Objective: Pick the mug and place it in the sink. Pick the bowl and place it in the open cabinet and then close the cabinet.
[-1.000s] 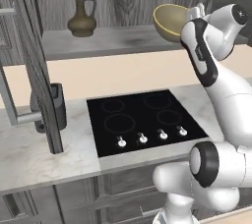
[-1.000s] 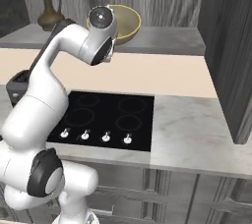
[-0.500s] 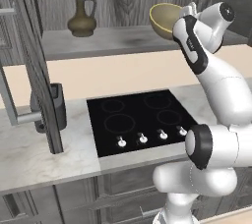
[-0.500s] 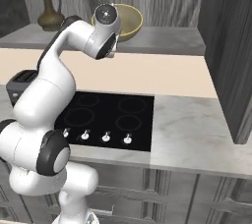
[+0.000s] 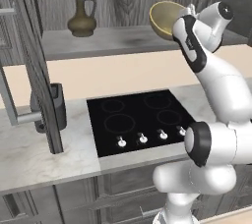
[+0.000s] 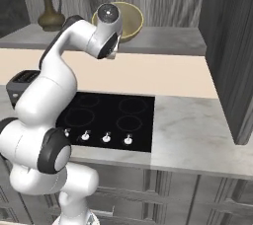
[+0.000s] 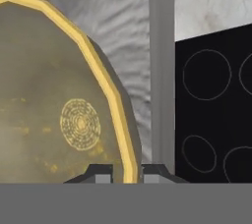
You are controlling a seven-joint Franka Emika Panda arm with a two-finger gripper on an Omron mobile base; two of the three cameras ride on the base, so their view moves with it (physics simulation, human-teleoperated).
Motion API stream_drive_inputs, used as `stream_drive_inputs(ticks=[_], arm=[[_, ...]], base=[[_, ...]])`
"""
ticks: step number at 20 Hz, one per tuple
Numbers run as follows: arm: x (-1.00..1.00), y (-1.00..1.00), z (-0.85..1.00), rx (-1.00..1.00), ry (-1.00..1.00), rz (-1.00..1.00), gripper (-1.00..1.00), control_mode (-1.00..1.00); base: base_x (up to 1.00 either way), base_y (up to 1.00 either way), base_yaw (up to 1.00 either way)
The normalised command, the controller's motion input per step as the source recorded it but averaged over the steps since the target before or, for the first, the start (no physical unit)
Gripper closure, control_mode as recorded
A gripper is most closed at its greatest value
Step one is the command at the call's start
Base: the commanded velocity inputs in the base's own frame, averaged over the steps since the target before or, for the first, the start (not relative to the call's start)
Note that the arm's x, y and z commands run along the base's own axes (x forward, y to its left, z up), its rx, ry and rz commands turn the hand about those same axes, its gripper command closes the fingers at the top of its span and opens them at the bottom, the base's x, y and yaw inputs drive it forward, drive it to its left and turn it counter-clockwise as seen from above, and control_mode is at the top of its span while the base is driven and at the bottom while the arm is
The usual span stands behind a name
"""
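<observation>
The gripper (image 7: 124, 170) is pinching the rim of the bowl (image 5: 165, 18), over the shelf (image 5: 113, 41), at 3 o'clock from the jug (image 5: 82, 17). Set it down flat, then let go.

bowl (image 5: 165, 17) carried further left, about as high above shelf (image 5: 118, 41)

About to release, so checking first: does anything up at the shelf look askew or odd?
The bowl is tipped on edge over the cabinet shelf, its rim pinched by the gripper, not flat. The jug stands upright.
</observation>
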Motion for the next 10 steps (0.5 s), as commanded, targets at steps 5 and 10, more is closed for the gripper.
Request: stream_drive_inputs(ticks=[5, 10], arm=[[0.10, 0.02, -0.02, 0.00, 0.02, 0.00, -1.00, -1.00], [0.00, 0.00, 0.27, 0.00, -0.10, 0.00, -1.00, -1.00]], base=[[0.00, 0.00, 0.00], [0.00, 0.00, 0.00]])
